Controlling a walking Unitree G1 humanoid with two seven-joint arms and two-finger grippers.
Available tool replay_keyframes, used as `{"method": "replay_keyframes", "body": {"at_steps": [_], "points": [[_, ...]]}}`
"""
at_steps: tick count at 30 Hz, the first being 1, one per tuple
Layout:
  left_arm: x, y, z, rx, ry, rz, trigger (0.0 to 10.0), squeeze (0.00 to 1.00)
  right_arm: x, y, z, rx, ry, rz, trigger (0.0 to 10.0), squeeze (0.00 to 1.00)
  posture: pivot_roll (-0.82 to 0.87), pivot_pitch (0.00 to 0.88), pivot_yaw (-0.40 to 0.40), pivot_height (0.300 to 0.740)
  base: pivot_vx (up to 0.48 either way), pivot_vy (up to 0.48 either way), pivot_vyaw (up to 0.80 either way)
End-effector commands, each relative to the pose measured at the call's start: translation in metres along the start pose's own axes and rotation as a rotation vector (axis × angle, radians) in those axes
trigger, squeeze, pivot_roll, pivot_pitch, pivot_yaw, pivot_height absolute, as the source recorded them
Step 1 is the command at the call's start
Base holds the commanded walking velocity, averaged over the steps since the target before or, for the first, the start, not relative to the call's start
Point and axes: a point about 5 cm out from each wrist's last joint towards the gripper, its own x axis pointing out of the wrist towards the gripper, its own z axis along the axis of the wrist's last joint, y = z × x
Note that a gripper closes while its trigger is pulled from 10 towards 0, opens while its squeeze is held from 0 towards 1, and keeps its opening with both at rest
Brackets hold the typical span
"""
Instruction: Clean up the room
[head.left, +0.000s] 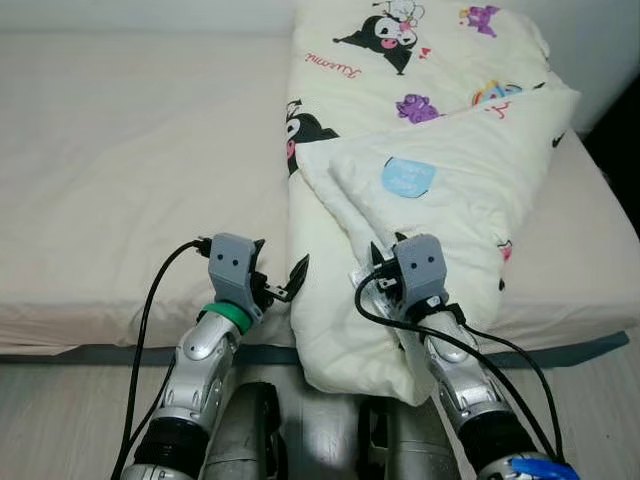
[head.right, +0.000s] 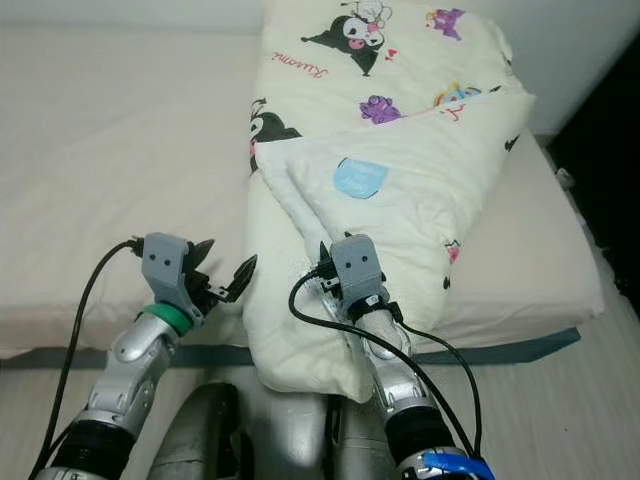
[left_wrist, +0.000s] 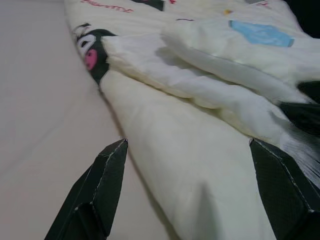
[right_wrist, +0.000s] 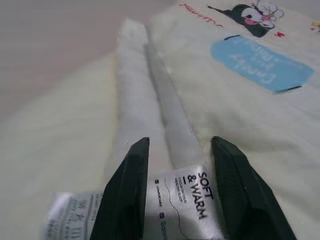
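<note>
While the cream-coloured padded quilt printed with black cartoon characters lies folded on the bed, its long axis runs from the lower centre of the head views up toward the upper right, with the near end drooping over the mattress edge. Its surface looks soft and puffy, with rounded folded edges stacked in layers and a light blue patch on the top fold. Beneath it, the pale beige mattress sheet is smooth and flat, filling the left half of the frame.

At lower centre-right, the right gripper is partly open over the quilt's folded hem, its two black fingers apart over the thick white edge just above a white fabric care label printed "SOFT & WARM". At lower left, the left gripper is spread wide, its black faceted fingertips held apart just beside the quilt's left edge, holding nothing. Black cables loop from both wrists.
</note>
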Motion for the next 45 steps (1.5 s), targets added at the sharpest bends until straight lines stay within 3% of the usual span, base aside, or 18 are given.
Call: {"method": "replay_keyframes", "body": {"at_steps": [1, 10, 19, 25, 26, 29, 30, 34, 41, 42, 45], "points": [[-0.006, -0.007, -0.005, -0.016, 0.027, -0.061, 10.0, 0.0, 0.002, -0.002, -0.006, -0.068, 0.054, -0.02, 10.0, 1.0, -0.03, 0.196, 0.052, 0.62, 0.0, 0.0, 0.0], [-0.007, -0.008, -0.003, -0.012, 0.036, -0.1, 10.0, 0.0, 0.018, 0.011, 0.003, -0.167, 0.076, 0.098, 10.0, 1.0, -0.02, 0.209, 0.055, 0.62, 0.0, 0.0, 0.0], [-0.009, -0.015, -0.001, -0.022, 0.04, -0.178, 10.0, 0.0, 0.027, 0.029, 0.011, -0.088, 0.084, 0.173, 10.0, 1.0, -0.03, 0.215, 0.054, 0.62, 0.0, 0.0, 0.0], [-0.01, -0.018, -0.002, -0.022, 0.052, -0.205, 10.0, 0.0, 0.033, 0.037, 0.005, -0.243, 0.185, 0.229, 10.0, 1.0, -0.03, 0.217, 0.053, 0.62, 0.0, 0.0, 0.0], [-0.01, -0.019, -0.002, -0.023, 0.052, -0.207, 10.0, 0.0, 0.033, 0.036, 0.002, -0.27, 0.21, 0.23, 10.0, 0.46, -0.03, 0.216, 0.05, 0.62, 0.0, 0.0, 0.0], [-0.01, -0.019, -0.001, -0.025, 0.051, -0.21, 10.0, 0.0, 0.033, 0.035, -0.001, -0.291, 0.236, 0.23, 10.0, 0.46, -0.03, 0.216, 0.05, 0.62, 0.0, 0.0, 0.0], [-0.01, -0.02, -0.001, -0.026, 0.051, -0.211, 10.0, 0.0, 0.032, 0.032, -0.005, -0.33, 0.272, 0.228, 10.0, 0.0, -0.02, 0.216, 0.046, 0.62, 0.0, 0.0, 0.0], [-0.01, -0.02, -0.001, -0.03, 0.051, -0.213, 10.0, 0.0, 0.031, 0.028, -0.013, -0.393, 0.333, 0.228, 10.0, 0.0, -0.02, 0.216, 0.046, 0.62, 0.0, 0.0, 0.0], [-0.01, -0.022, 0.0, -0.036, 0.049, -0.22, 10.0, 0.0, 0.03, -0.021, -0.017, -0.493, 0.368, -0.034, 10.0, 0.0, -0.02, 0.215, 0.042, 0.62, 0.0, 0.0, 0.0], [-0.01, -0.022, 0.0, -0.036, 0.049, -0.22, 10.0, 0.0, 0.03, -0.021, -0.017, -0.493, 0.368, -0.034, 10.0, 0.0, -0.02, 0.215, 0.042, 0.62, 0.0, 0.0, 0.0], [-0.009, -0.023, 0.001, -0.033, 0.046, -0.221, 10.0, 0.0, 0.027, -0.046, -0.01, -0.492, 0.319, -0.217, 10.0, 0.0, -0.03, 0.211, 0.046, 0.62, 0.0, 0.0, 0.0]]}}
